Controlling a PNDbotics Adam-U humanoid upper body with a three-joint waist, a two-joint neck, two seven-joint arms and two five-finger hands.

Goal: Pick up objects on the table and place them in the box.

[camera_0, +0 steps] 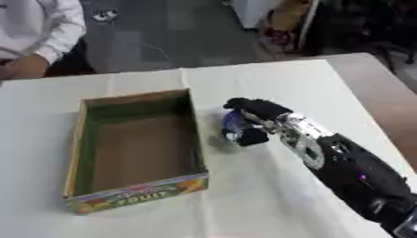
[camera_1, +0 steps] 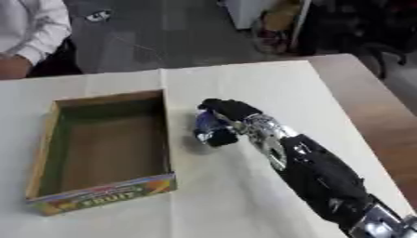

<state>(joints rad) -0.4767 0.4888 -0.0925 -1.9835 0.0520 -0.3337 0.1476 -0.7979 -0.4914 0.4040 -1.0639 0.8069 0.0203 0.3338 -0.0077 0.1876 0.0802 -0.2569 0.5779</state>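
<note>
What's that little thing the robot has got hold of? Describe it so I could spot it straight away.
Start at the open cardboard box on the white-covered table. Just beyond its right wall, the black right hand is curled round a small blue-purple object. It is the only coloured item on the cloth outside the box; its exact shape is hidden by the fingers.

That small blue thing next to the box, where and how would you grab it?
The blue thing is small and mostly hidden, so its exact shape can't be told. It lies on the white tablecloth just right of the box. Coming from the right and above, away from the box wall, looks best, wrapping its middle, as the right hand does with fingers curled round it.
</note>
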